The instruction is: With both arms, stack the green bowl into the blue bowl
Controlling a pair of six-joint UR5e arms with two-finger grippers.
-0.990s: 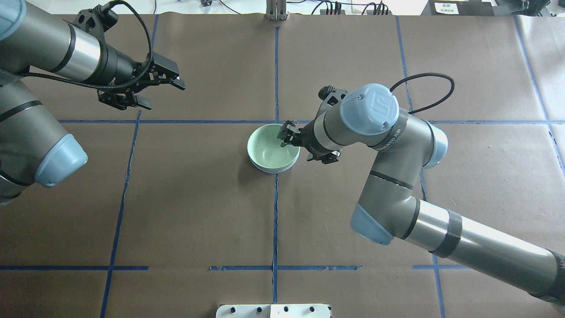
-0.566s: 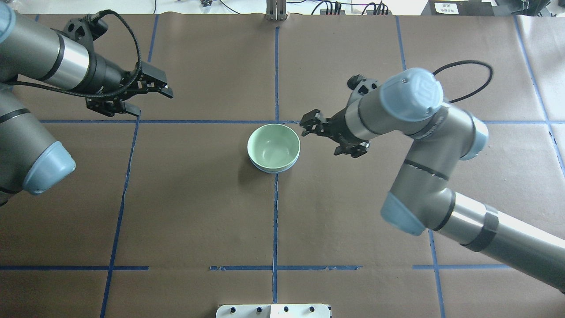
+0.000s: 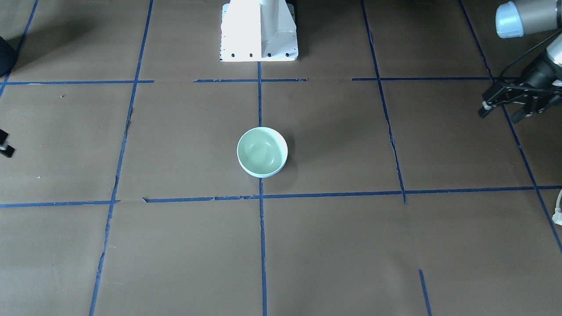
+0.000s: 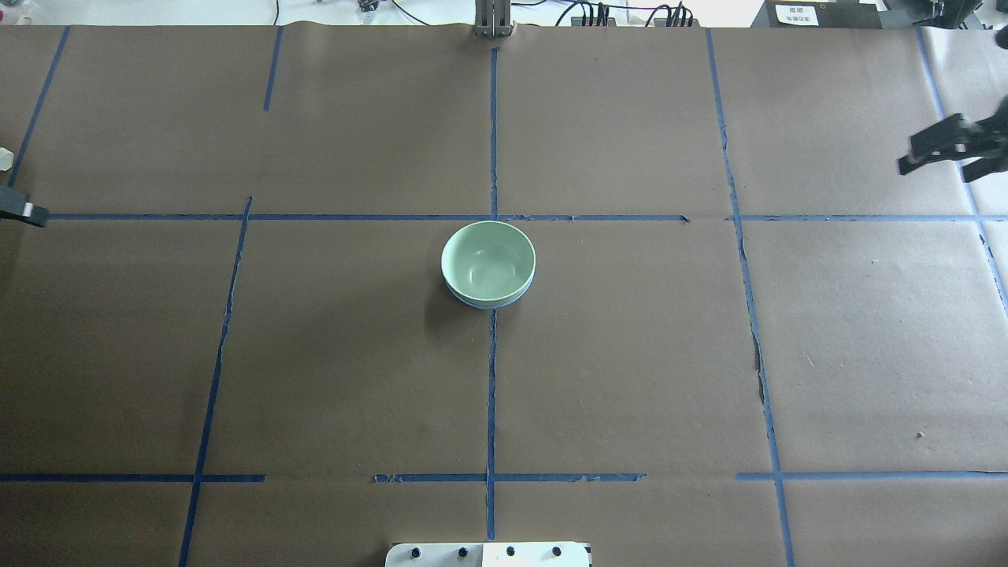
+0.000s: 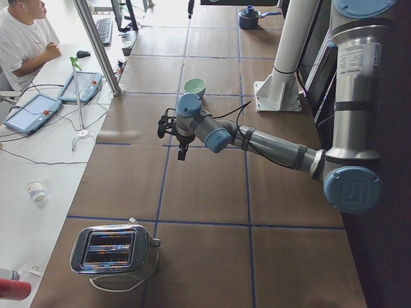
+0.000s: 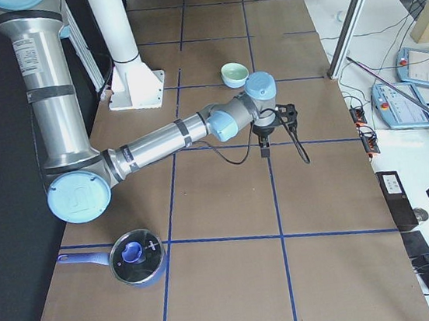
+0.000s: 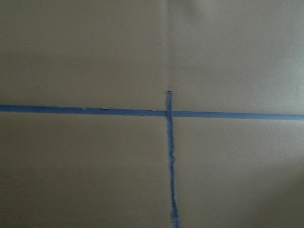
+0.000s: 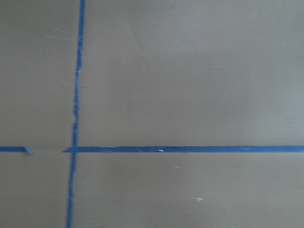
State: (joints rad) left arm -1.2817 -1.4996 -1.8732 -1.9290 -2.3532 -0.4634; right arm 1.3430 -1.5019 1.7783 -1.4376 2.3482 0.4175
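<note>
The green bowl [image 4: 487, 262] sits upright at the table's middle, nested inside the blue bowl [image 4: 494, 303], of which only a thin rim sliver shows below it. Both also show in the front-facing view, the green bowl [image 3: 261, 151] over the blue bowl's sliver [image 3: 265, 175]. My right gripper [image 4: 939, 161] is open and empty at the table's far right edge. My left gripper [image 3: 497, 116] is open and empty at the far left side; only one fingertip [image 4: 22, 211] shows in the overhead view. Both wrist views show only brown paper and blue tape.
The white pedestal base [image 3: 259, 30] stands at the robot's side of the table. A toaster [image 5: 115, 253] sits at the table's left end. A lidded pot [image 6: 136, 256] sits at the right end. An operator [image 5: 19, 45] sits beyond the far edge.
The right gripper left the green bowl's rim and drew back to the far right. The left arm drew back to the far left. The bowls stayed put.
</note>
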